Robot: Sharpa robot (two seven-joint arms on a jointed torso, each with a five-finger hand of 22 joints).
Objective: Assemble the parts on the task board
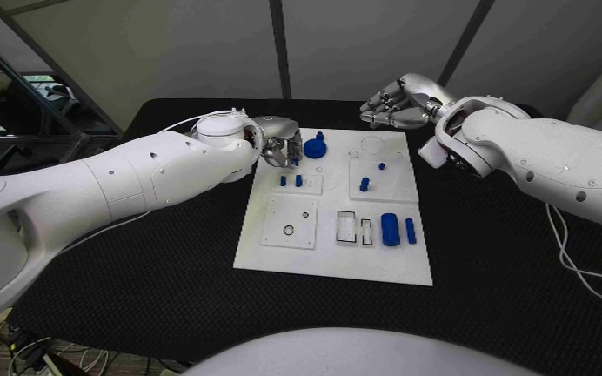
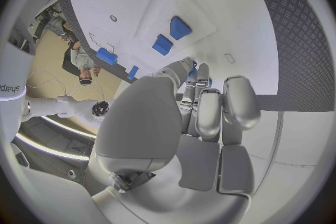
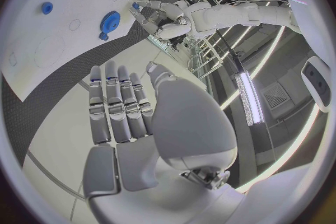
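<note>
task board [image 1: 291,254]: white plate, middle of black tabletop [image 1: 150,289], long side running away from robot.
blue gear [image 1: 315,144]: on board's far-left corner, just beside left robot hand's fingertips; can't tell if touching.
two small pegs [image 1: 290,181]: upright in board's left-centre panel, near side of the gear.
two more pegs [image 1: 371,176]: upright in board's right-centre panel, one behind the other.
cylinder [image 1: 391,230]: lying on board's near-right part, w/ a thin blue bar [image 1: 411,231] just beside it on the outer side.
slots [image 1: 352,227]: two rectangular outlines on board, just left of the cylinder.
left robot hand [image 1: 278,145]: at board's far-left edge, fingers curled in close together; wrist view shows fingers [image 2: 210,112] bunched over the board, probably closed on something.
right robot hand [image 1: 399,104]: beyond board's far-right corner, above tabletop, apart from board; fingers [image 3: 115,103] straight, side by side, holding nothing, open.
</note>
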